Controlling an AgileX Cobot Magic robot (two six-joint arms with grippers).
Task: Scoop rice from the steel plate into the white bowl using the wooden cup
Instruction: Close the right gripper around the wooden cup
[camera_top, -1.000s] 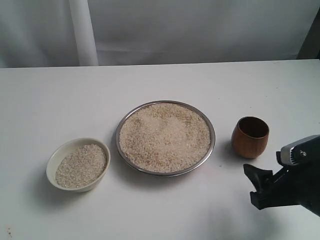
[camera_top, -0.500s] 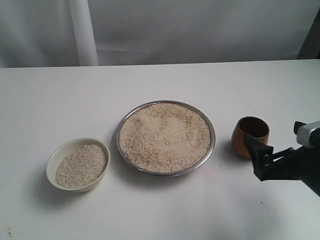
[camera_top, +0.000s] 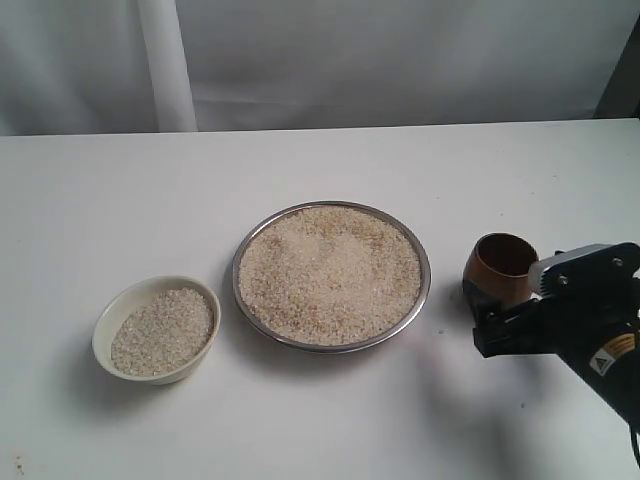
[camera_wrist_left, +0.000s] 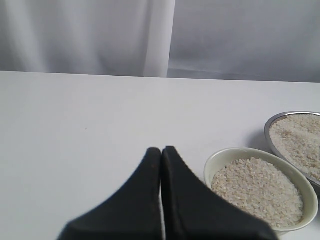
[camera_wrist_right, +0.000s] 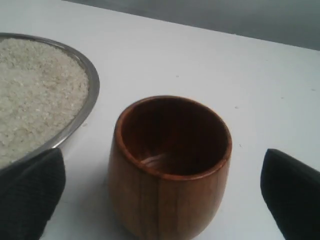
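Cup: wooden, upright, mouth up, empty; stands just right of the plate, apart from its rim. Right gripper: jaws spread wide, one on either side of the cup, neither touching it; the cup lies dead ahead between them. Left gripper: clenched, empty, beyond the plate by the bowl; right arm nearer.

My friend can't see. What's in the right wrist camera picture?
An empty wooden cup stands upright on a white table between the wide-open black fingers of the right gripper, which do not touch it. Beside it is the edge of a steel plate full of rice.
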